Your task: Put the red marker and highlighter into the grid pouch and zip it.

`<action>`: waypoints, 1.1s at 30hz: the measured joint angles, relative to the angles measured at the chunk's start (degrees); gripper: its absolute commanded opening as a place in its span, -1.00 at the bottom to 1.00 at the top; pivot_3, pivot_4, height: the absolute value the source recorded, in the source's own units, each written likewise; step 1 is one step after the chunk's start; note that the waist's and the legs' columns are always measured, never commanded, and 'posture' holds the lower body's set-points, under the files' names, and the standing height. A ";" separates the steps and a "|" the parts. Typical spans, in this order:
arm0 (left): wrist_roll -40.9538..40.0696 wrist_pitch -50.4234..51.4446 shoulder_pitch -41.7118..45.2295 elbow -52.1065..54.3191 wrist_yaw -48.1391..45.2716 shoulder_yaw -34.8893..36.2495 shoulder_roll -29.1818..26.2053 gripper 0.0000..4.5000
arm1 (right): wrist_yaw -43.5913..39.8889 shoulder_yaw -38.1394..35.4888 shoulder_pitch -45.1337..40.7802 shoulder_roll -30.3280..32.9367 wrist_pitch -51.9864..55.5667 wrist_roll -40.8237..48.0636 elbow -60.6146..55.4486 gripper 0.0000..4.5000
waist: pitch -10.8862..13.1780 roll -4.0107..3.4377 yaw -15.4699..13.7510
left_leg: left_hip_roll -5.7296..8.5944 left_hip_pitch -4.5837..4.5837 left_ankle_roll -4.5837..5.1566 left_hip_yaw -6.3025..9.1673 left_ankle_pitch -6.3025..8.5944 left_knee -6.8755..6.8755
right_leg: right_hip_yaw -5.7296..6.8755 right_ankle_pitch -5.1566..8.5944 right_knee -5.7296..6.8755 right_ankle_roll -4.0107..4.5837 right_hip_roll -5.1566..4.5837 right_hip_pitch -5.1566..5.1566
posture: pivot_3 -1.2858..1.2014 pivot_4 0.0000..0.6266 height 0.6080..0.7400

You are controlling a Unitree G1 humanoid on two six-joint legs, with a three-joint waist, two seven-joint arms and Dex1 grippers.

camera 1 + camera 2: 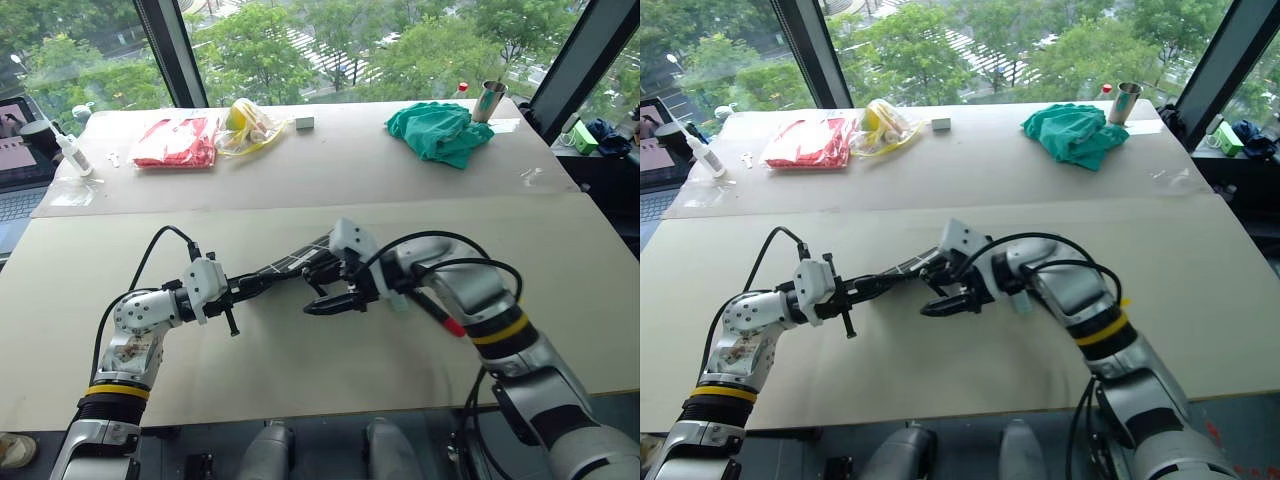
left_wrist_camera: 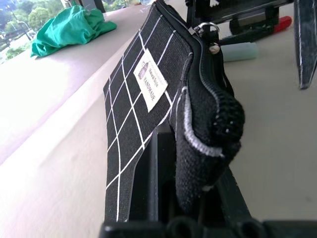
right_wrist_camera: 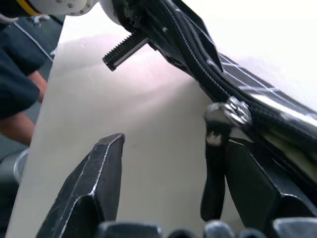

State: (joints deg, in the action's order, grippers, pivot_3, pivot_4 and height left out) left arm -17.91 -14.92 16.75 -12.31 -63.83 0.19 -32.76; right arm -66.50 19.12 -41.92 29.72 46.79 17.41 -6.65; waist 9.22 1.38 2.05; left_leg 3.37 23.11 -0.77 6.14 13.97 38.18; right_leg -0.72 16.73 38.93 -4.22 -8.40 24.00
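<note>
My left gripper (image 1: 252,284) is shut on one end of the grid pouch (image 1: 300,262), holding it off the table; the black fabric with white lines and a white label (image 2: 151,79) shows close up. My right gripper (image 1: 322,304) is at the pouch's other end with its fingers (image 3: 96,183) open. The metal zipper slider (image 3: 237,112) and its black pull strap (image 3: 215,173) hang just inside the other finger. The red marker (image 1: 440,314) and the pale green highlighter (image 1: 399,299) lie on the table under my right forearm.
At the far side of the table lie a red-and-white packet (image 1: 175,142), a yellow bag (image 1: 245,125), a small white block (image 1: 305,122), a green cloth (image 1: 440,130) and a metal cup (image 1: 490,100). A white bottle (image 1: 70,152) stands at the far left. A person's arm (image 3: 20,99) is nearby.
</note>
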 measured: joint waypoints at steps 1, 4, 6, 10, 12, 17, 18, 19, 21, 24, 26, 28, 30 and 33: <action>-0.01 0.15 -0.07 0.21 0.07 -0.02 0.01 -1.00 | -0.05 -1.56 1.42 2.46 0.24 0.68 -1.93 0.39 | 0.00 0.00 0.05 | 0.00 0.12 0.00 -0.01 0.00 0.08 | -0.01 0.00 0.04 0.00 0.00 0.10 | 0.03 -0.52 1.00; -0.17 0.54 -1.31 1.51 0.33 0.27 -0.18 -1.00 | -0.24 -8.01 6.97 10.30 -0.44 2.01 -6.99 0.39 | 0.00 0.00 -0.04 | 0.01 0.14 0.20 -0.05 0.12 0.10 | -0.01 0.00 0.03 0.00 0.00 0.09 | 0.03 -0.52 1.00; -0.17 1.09 -2.33 1.73 0.53 0.67 -0.54 -1.00 | 1.37 -13.81 9.53 14.49 -1.49 1.92 -7.71 0.39 | 0.00 0.01 -0.04 | 0.00 0.11 0.36 -0.09 0.21 0.11 | -0.03 0.00 0.04 0.00 0.00 0.09 | 0.03 -0.52 1.00; -0.31 1.38 -3.45 3.35 1.03 1.03 -0.51 -1.00 | 6.19 -20.35 14.08 20.26 -5.49 -1.24 -7.38 0.39 | 0.00 0.01 0.04 | -0.04 0.04 0.38 -0.17 0.21 0.10 | -0.04 0.00 0.08 0.00 0.01 0.05 | 0.03 -0.52 1.00; -0.37 1.52 -3.80 3.47 1.18 1.07 -0.51 -1.00 | 8.48 -22.11 17.34 21.90 -6.83 -3.12 -6.86 0.39 | 0.00 0.01 -0.01 | -0.04 0.05 0.38 -0.22 0.21 0.11 | -0.06 0.00 0.07 0.00 0.01 0.05 | 0.03 -0.52 1.00; -0.41 1.56 -3.71 3.57 1.26 1.06 -0.49 -1.00 | 10.56 -22.35 23.33 22.41 -7.40 -3.60 -8.54 0.39 | 0.00 0.01 0.06 | -0.05 0.06 0.39 -0.24 0.22 0.12 | -0.07 0.00 0.07 0.00 0.01 0.04 | 0.03 -0.52 1.00; -0.41 1.56 -3.59 3.56 1.25 1.06 -0.46 -1.00 | 11.07 -22.43 24.45 22.58 -7.33 -3.59 -9.59 0.39 | 0.00 0.01 0.02 | -0.05 0.06 0.40 -0.23 0.22 0.13 | -0.06 0.00 0.06 0.00 0.01 0.03 | 0.03 -0.52 1.00; -0.42 1.56 -3.55 3.56 1.25 1.06 -0.47 -1.00 | 11.62 -22.44 25.13 22.62 -7.06 -3.54 -10.34 0.39 | 0.01 0.01 0.00 | -0.05 0.06 0.40 -0.22 0.22 0.14 | -0.06 0.00 0.06 0.00 0.01 0.02 | 0.03 -0.52 1.00; -0.42 1.56 -3.39 3.53 1.20 1.05 -0.46 -1.00 | 12.43 -22.61 26.03 22.62 -5.37 -2.96 -11.22 0.39 | 0.01 0.01 -0.03 | -0.04 0.06 0.40 -0.22 0.22 0.16 | -0.06 0.00 0.06 0.00 0.01 0.00 | 0.03 -0.52 1.00; -0.42 1.55 -3.19 3.39 1.06 1.05 -0.44 -1.00 | 13.18 -22.93 26.66 22.85 -3.16 -2.43 -11.56 0.39 | 0.01 0.01 -0.11 | -0.03 0.05 0.40 -0.22 0.22 0.17 | -0.06 0.00 0.05 0.00 0.01 -0.02 | 0.03 -0.52 1.00; -0.41 1.54 -3.11 3.08 1.00 1.03 -0.40 -1.00 | 13.28 -23.38 26.84 23.43 -1.69 -1.53 -12.11 0.39 | 0.01 0.01 -0.20 | -0.03 0.05 0.41 -0.22 0.22 0.18 | -0.06 0.00 0.05 0.00 0.01 -0.02 | 0.03 -0.52 1.00; -0.41 1.51 -3.06 2.70 0.91 1.00 -0.28 -1.00 | 13.24 -24.28 27.22 23.98 -0.32 -0.34 -13.00 0.39 | 0.01 0.01 -0.34 | -0.03 0.05 0.41 -0.22 0.22 0.19 | -0.05 0.00 0.04 0.00 0.01 -0.03 | 0.03 -0.52 1.00; -0.38 1.44 -3.03 2.50 0.79 0.98 -0.15 -1.00 | 13.26 -24.44 27.69 24.15 0.65 0.08 -14.00 0.39 | 0.01 0.01 -0.52 | -0.04 0.05 0.42 -0.22 0.23 0.21 | -0.04 0.00 0.04 0.00 0.01 -0.05 | 0.03 -0.52 1.00; -0.31 1.34 -2.92 2.37 0.76 0.94 0.33 -1.00 | 13.02 -24.27 29.78 24.21 1.25 1.59 -15.50 0.39 | 0.01 0.01 -0.84 | -0.04 0.05 0.50 -0.22 0.28 0.26 | -0.04 0.00 0.05 0.00 0.01 -0.07 | 0.03 -0.52 1.00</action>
State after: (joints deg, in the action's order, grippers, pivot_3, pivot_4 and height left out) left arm -18.22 -13.58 13.83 -9.94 -63.07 1.13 -32.43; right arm -53.47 -5.15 -12.15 53.92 48.04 19.00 -22.15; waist 9.23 1.39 1.21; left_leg 3.34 23.16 -0.27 5.92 14.25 38.44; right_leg -0.76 16.73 38.97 -4.22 -8.39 23.93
